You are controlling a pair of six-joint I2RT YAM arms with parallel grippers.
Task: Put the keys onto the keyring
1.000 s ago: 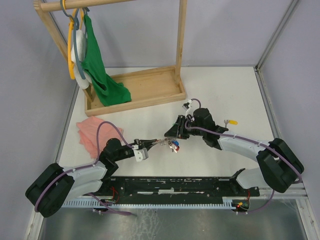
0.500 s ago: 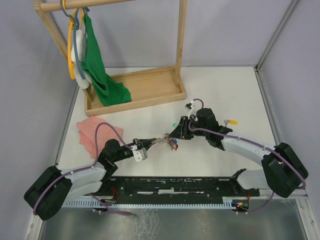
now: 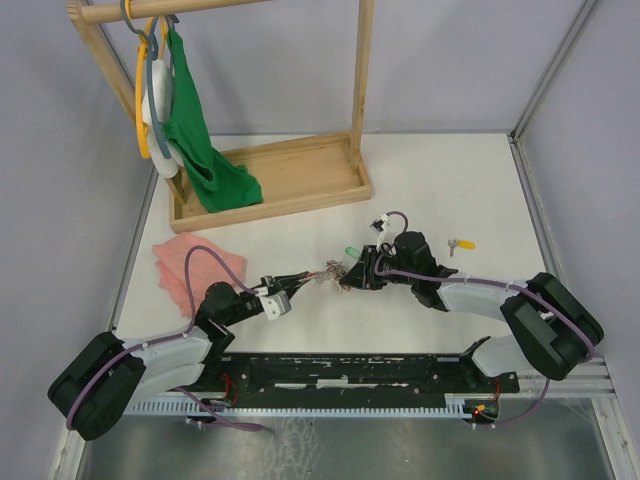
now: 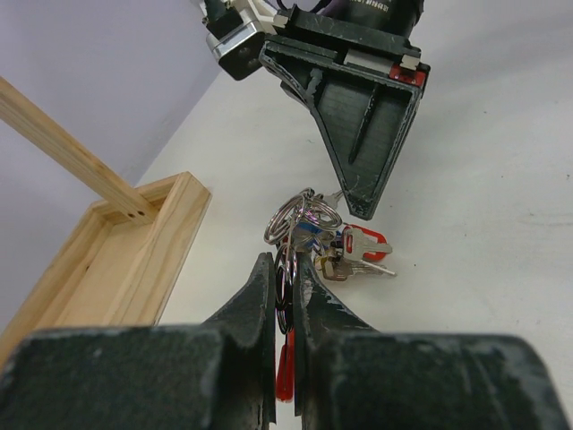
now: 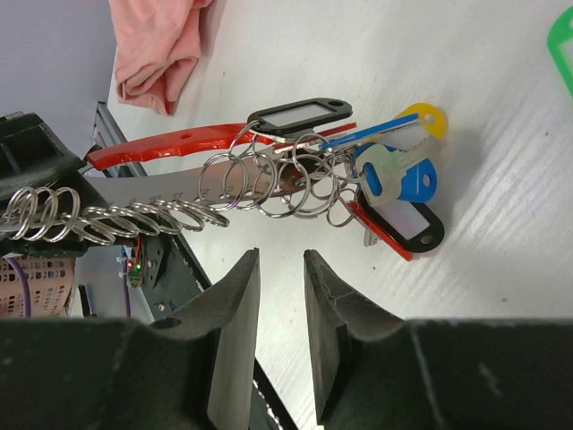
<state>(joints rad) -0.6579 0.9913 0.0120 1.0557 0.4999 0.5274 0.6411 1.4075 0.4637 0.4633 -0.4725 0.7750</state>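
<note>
The green-tagged key [image 3: 351, 251] lies loose, just up and right of the keyring [image 3: 333, 275], a chain of silver split rings bunched with blue, red and black tags. The yellow-tagged key [image 3: 463, 243] lies flat well off to the right, on its own.

A robotics lab test cell: two cabled robot arms [image 3: 150, 355] are bolted to a black rail [image 3: 350, 370] at the edge of a white bench [image 3: 450, 170], boxed in by plain grey panels [image 3: 280, 60] on aluminium posts [image 3: 553, 65]. A wooden rack [image 3: 270, 185] of hangers [image 3: 143, 100] and a pink cloth [image 3: 178, 265] share the bench.
</note>
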